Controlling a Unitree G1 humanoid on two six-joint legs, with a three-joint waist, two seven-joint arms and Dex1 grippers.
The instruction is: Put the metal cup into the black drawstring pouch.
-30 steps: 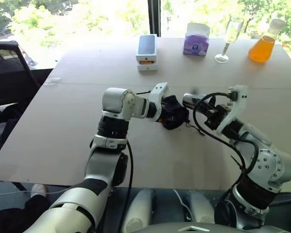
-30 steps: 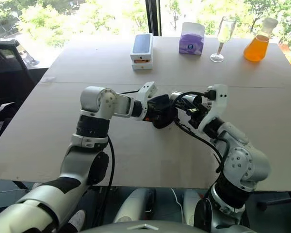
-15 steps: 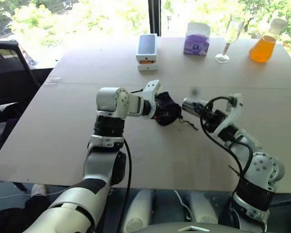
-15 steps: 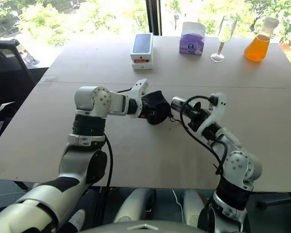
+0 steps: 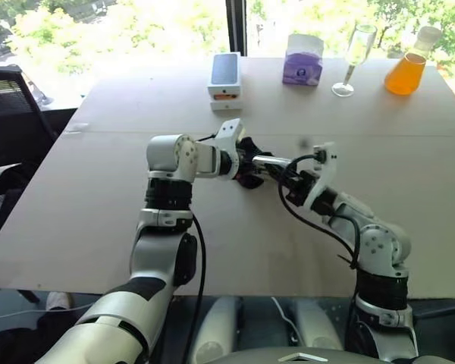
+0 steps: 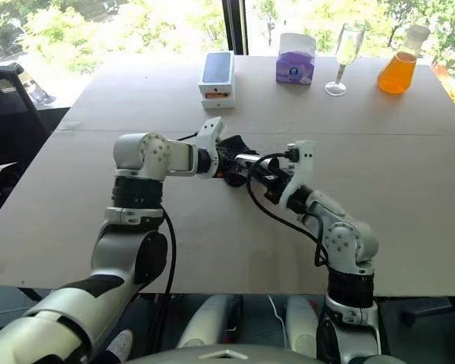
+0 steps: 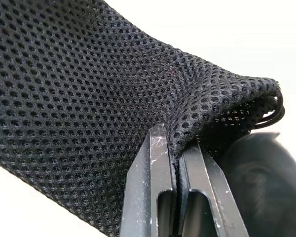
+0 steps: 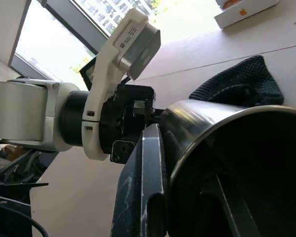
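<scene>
The black drawstring pouch (image 7: pixel 84 94) is a mesh bag held just above the table, and my left gripper (image 7: pixel 173 148) is shut on the edge of its mouth. The metal cup (image 5: pixel 267 161) lies on its side in the air, right of the pouch. My right gripper (image 5: pixel 286 179) is shut on the cup's rim, with one finger (image 8: pixel 144 197) outside the wall and the other inside. The cup's closed end meets the pouch (image 5: pixel 248 174) at its mouth. I cannot tell how far it is inside.
On the far side of the table (image 5: pixel 98 197) stand a white phone box (image 5: pixel 225 80), a purple tissue box (image 5: pixel 302 61), a wine glass (image 5: pixel 349 64) and an orange flask (image 5: pixel 407 72). A black chair (image 5: pixel 15 98) sits off the left edge.
My right gripper has carried the cup to the left and lower, closing the gap until its end meets the pouch's mouth. The left gripper shifted slightly with the pouch.
</scene>
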